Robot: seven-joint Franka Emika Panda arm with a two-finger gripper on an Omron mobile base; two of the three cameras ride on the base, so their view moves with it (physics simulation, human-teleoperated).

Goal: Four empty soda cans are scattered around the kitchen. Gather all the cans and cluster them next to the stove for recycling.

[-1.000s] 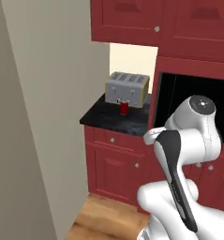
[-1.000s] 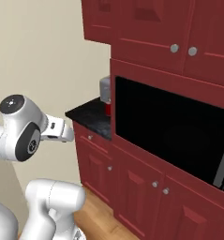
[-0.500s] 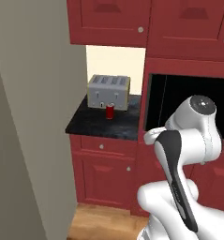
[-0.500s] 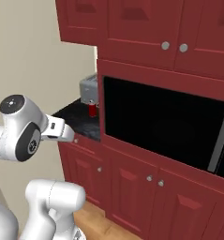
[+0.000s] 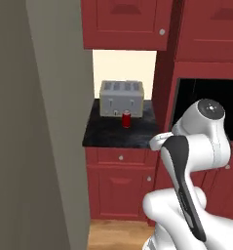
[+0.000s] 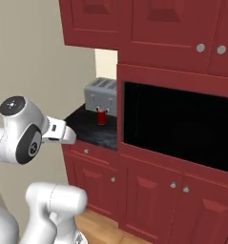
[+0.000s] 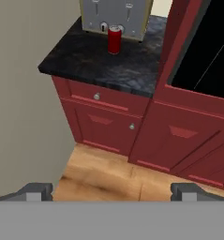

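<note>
Change since earlier frames: whole scene shifted in both base views, so the cameras moved; the surface now sits nearer the middle of the left base view.

Red soda can (image 5: 126, 119): upright on the black marbled surface (image 5: 115, 134), just in front of a grey toaster (image 5: 121, 98), near the surface's middle.

End effector (image 7: 111, 191): released, fingertips (image 7: 34, 191) spread wide, holding nothing; well apart from the can, above the wood floor (image 7: 118, 180).

Red cabinets: one drawer (image 7: 104, 99) and doors below the surface, all closed, contents hidden. Upper cabinet (image 5: 127, 24) closed.

Black glass oven door (image 6: 182, 126): right of the surface.
</note>
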